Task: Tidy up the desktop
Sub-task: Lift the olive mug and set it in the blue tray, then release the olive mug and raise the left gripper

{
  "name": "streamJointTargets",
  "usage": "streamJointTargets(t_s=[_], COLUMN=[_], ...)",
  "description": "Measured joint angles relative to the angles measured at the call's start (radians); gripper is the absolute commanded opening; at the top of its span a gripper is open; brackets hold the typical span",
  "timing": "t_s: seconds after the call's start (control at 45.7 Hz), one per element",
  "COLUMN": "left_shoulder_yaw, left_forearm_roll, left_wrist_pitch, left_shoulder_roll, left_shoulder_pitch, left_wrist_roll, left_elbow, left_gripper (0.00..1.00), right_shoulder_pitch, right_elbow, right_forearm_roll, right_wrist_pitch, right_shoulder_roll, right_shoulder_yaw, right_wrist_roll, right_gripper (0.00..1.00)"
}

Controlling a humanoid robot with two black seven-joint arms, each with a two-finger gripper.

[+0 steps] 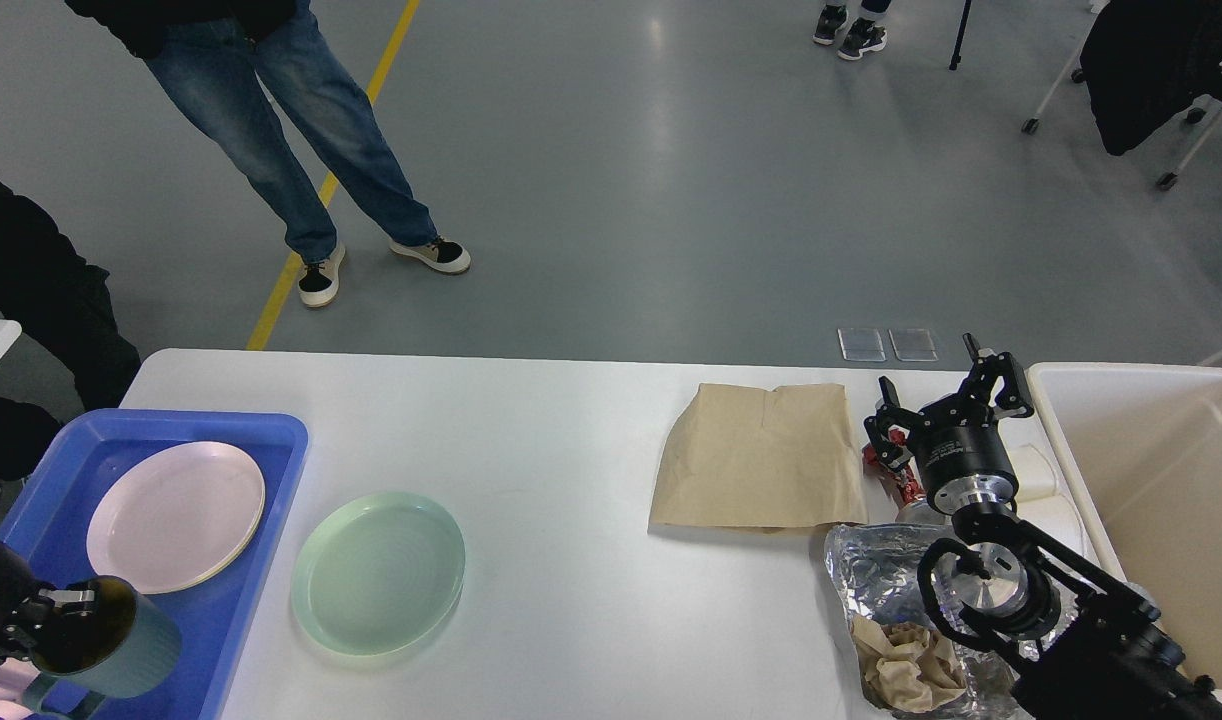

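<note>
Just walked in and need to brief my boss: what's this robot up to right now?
It is tidying the desktop. The left gripper holds a grey-green mug at the near end of the blue tray, which already carries a pink plate. A green plate sits on the desktop beside the tray. The right gripper hangs open and empty above the brown paper bag, foil and other trash, next to the cream bin.

Desktop (pixel 571 440): wide, white, smooth; rounded corners.
</note>
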Motion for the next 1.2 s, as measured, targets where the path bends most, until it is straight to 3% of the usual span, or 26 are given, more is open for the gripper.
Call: streamJointTargets(t_s=[0.109, 0.197, 0.285, 0.46, 0.503, 0.7, 0.832, 0.985, 1.204], left_shoulder_yaw=[-0.038, -0.046, -0.046, -0.039, -0.037, -0.032, 0.028, 0.221, 0.436], left_forearm_roll=[-0.011, -0.040, -0.073, -0.117, -0.119, -0.121, -0.121, -0.128, -0.170], left_wrist_pitch=[0.000, 0.000, 0.011, 0.056, 0.063, 0.063, 0.008, -0.097, -0.154], left_shoulder_roll=[-0.001, -0.003, -0.007, -0.006, -0.005, 0.005, 0.033, 0.027, -0.050], left_shoulder_pitch=[0.034, 0.041, 0.048, 0.082, 0.084, 0.075, 0.002, -0.208, -0.574], left_wrist_roll=[0.000, 0.000, 0.004, 0.010, 0.013, 0.014, 0.014, -0.002, -0.011], left_elbow=[0.024, 0.030, 0.031, 0.031, 0.031, 0.031, 0.020, -0.011, -0.203], left_gripper=[0.09, 0.29, 0.38, 0.88, 0.96, 0.96, 0.96, 0.96, 0.96], right_shoulder_pitch=[0.000, 0.000, 0.000, 0.000, 0.000, 0.000, 0.000, 0.000, 0.000], right_elbow=[0.000, 0.000, 0.000, 0.001, 0.001, 0.001, 0.001, 0.001, 0.001], right_forearm_roll=[0.000, 0.000, 0.000, 0.000, 0.000, 0.000, 0.000, 0.000, 0.000], right_wrist_pitch=[0.000, 0.000, 0.000, 0.000, 0.000, 0.000, 0.000, 0.000, 0.000], right_shoulder_roll=[0.000, 0.000, 0.000, 0.000, 0.000, 0.000, 0.000, 0.000, 0.000], right_shoulder_yaw=[0.000, 0.000, 0.000, 0.000, 0.000, 0.000, 0.000, 0.000, 0.000], right_wrist_roll=[0.000, 0.000, 0.000, 0.000, 0.000, 0.000, 0.000, 0.000, 0.000], right_gripper=[1.00, 1.00, 1.00, 1.00, 1.00, 1.00, 1.00, 1.00, 1.00])
